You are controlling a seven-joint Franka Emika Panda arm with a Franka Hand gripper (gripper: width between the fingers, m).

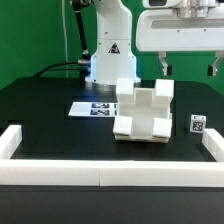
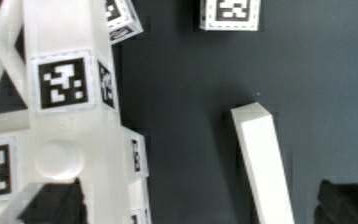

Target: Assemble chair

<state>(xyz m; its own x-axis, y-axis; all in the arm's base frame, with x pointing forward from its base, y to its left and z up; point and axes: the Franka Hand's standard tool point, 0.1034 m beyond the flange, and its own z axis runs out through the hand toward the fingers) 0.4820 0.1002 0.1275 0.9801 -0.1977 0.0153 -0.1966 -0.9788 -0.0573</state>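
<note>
While high above the chair (image 1: 140,112), toward the exterior view's right: gripper (image 1: 188,66), jaws seemingly apart.

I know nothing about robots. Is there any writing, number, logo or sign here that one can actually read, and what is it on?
No word, brand or number is readable in either view.
Arm's base: one dark triangular sign; its symbol is too small to read.
Chair parts: black-and-white square tags, which are patterns and not letters.
Marker board: the same kind of square tags, with no text.
</note>
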